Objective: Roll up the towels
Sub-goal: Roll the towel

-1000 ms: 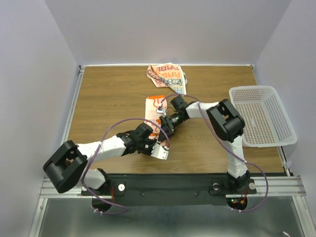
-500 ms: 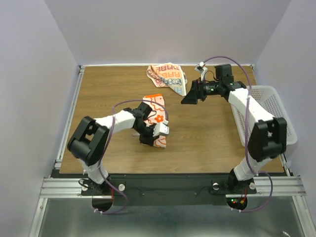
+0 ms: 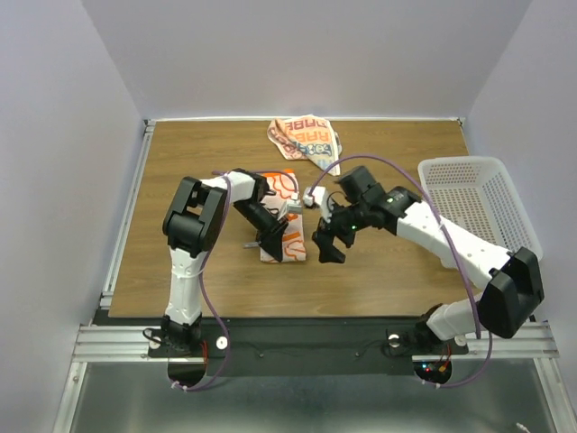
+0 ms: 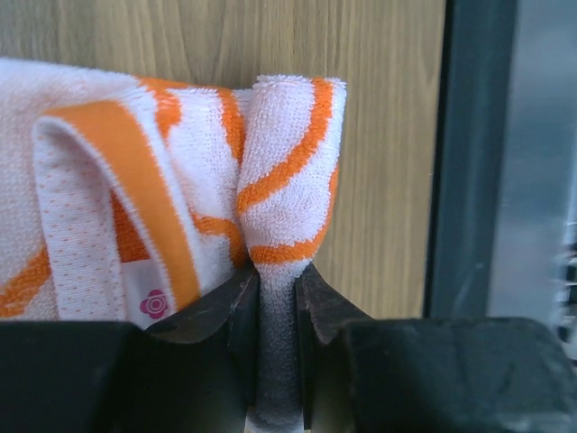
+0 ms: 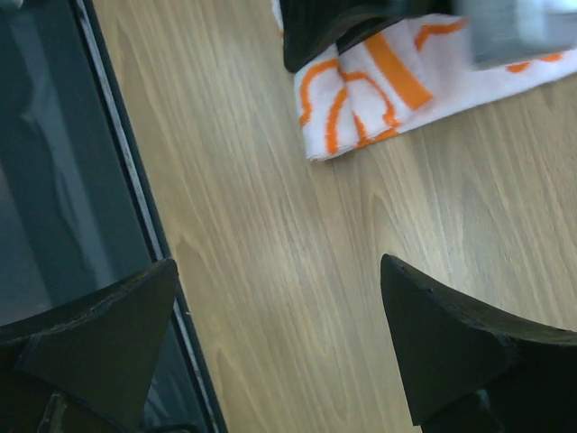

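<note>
One towel (image 3: 288, 216), white with orange lines, lies folded and partly rolled in the middle of the table. My left gripper (image 3: 273, 236) is shut on its near end; in the left wrist view the jaws (image 4: 278, 281) pinch a rolled fold of this towel (image 4: 288, 162). My right gripper (image 3: 326, 245) is open and empty, just right of that towel and apart from it. In the right wrist view the towel's end (image 5: 379, 90) lies beyond the open fingers (image 5: 451, 343). The second towel (image 3: 306, 140), with blue lettering, lies crumpled at the back.
A white perforated basket (image 3: 478, 212) stands at the table's right edge. The black front rail (image 5: 54, 180) runs along the near edge. Purple cables loop over both arms.
The right arm swung from the back, near the crumpled towel, down to the right of the folded towel. The left arm changed posture and still holds the towel, which shifted slightly.
</note>
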You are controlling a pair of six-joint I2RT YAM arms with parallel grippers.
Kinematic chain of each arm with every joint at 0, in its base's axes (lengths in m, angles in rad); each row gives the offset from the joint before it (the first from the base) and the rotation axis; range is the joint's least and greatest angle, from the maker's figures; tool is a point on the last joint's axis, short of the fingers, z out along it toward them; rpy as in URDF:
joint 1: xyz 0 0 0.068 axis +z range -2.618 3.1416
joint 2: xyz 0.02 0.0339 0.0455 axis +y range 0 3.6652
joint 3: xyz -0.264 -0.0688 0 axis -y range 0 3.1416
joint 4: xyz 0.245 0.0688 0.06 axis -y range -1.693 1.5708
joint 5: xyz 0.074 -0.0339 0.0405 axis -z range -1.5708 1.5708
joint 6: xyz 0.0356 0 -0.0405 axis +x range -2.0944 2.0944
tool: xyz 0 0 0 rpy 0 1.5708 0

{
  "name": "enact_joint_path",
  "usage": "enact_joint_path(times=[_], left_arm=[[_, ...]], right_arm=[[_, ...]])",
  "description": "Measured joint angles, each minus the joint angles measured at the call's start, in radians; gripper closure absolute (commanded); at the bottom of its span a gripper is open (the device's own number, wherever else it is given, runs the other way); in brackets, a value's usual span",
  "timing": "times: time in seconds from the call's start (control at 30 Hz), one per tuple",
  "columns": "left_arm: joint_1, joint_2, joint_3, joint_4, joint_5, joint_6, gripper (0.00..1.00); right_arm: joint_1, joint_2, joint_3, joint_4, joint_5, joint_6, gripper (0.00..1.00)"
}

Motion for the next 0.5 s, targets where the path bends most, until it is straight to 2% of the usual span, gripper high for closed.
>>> enact_joint_path(times=[0.1,0.2,0.37,0.5], left_arm=[[0.029,0.071,0.051,-0.079,0.058,0.010,0.66],[0.042,0.104,0.073,-0.117,0.087,0.010,0.66],[0.040,0.128,0.104,-0.157,0.087,0.015,0.66],[0.041,0.135,0.111,-0.170,0.088,0.023,0.65]], right_arm=[[0.126,0.012,-0.015,0.021,0.126,-0.023,0.02],[0.249,0.061,-0.031,0.116,0.261,-0.048,0.03],[0.388,0.193,-0.092,0.283,0.415,-0.116,0.08],[0.438,0.286,-0.098,0.373,0.485,-0.164,0.11]])
